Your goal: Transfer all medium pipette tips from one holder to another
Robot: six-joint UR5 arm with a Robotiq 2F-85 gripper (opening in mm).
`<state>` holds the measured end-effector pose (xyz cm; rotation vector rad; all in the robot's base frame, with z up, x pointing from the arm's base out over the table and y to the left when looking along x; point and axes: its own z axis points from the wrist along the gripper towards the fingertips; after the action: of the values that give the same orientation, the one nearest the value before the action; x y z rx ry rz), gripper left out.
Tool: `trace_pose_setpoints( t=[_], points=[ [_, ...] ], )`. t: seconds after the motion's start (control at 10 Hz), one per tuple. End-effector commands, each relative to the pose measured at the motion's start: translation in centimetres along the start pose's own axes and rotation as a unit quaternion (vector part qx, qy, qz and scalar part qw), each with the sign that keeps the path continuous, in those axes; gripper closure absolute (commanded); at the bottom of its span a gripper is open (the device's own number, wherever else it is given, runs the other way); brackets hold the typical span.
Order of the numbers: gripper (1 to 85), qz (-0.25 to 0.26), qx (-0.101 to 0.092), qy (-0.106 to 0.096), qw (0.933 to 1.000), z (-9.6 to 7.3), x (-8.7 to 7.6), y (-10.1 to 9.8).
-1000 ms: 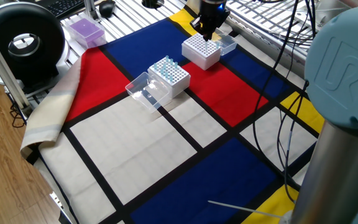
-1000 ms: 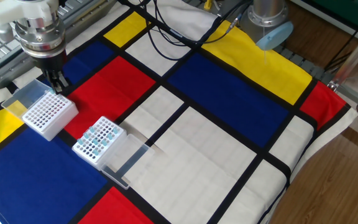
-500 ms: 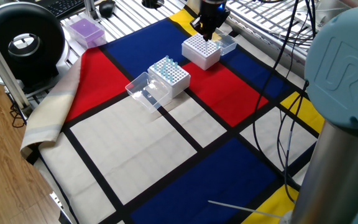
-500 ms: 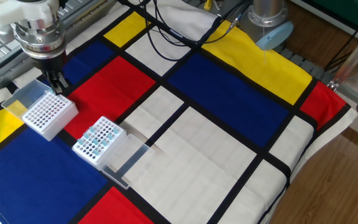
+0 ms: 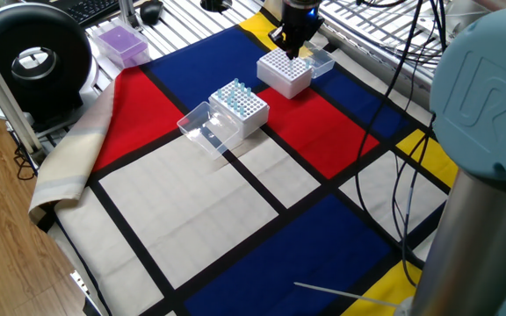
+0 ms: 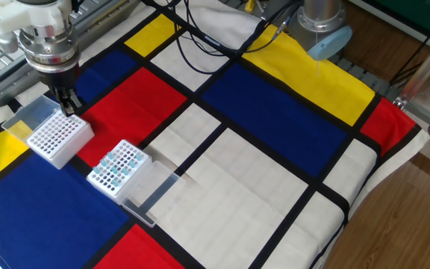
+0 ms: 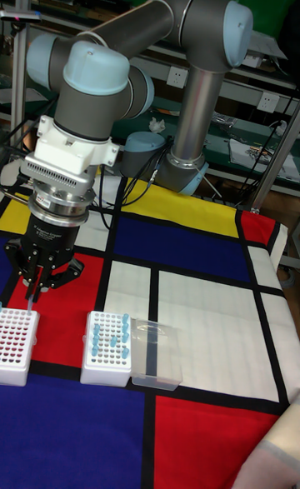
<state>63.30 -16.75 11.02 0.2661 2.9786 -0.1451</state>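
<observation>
Claw [image 7: 35, 287] fingertips too small to read.

A robotics lab: a grey UR5 arm [image 7: 179, 35] is mounted at a table draped in a red, blue, yellow and white colour-block cloth [image 6: 275, 149]; white pipette-tip racks [image 5: 285, 71] sit on it, cables [image 6: 222, 33] trail across, and metal shelving [image 7: 250, 114] stands behind

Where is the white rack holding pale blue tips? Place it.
In the other fixed view, the white rack with pale blue translucent tips sits lower left, between the empty white rack and a clear lid.
</observation>
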Motion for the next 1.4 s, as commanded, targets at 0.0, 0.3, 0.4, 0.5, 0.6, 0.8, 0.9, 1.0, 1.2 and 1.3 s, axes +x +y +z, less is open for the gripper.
trace_pose_setpoints(
  t=[0.0, 0.3, 0.4, 0.5, 0.6, 0.8, 0.9, 1.0, 1.2, 1.3],
  points=[
    [82.7, 0.0, -0.01, 0.0, 1.0, 0.1, -0.2, 0.2],
    [82.7, 0.005, -0.012, 0.002, 0.9999, 0.3, -0.2, 0.3],
    [82.7, 0.007, -0.011, 0.004, 0.9999, 0.1, 0.0, 0.2],
    [82.7, 0.01, -0.01, 0.007, 0.9999, -0.2, 0.3, 0.2],
    [82.7, 0.013, -0.009, 0.009, 0.9998, -0.4, 0.5, 0.2],
    [82.7, 0.015, -0.008, 0.01, 0.9998, -0.7, 0.8, 0.3],
    [82.7, 0.015, -0.009, 0.011, 0.9998, -0.7, 0.8, 0.4],
    [82.7, 0.013, -0.009, 0.01, 0.9998, -0.7, 0.7, 0.3],
    [82.7, 0.009, -0.01, 0.007, 0.9999, -0.6, 0.5, 0.3],
    [82.7, 0.006, -0.009, 0.005, 0.9999, -0.5, 0.4, 0.3]
  ],
)
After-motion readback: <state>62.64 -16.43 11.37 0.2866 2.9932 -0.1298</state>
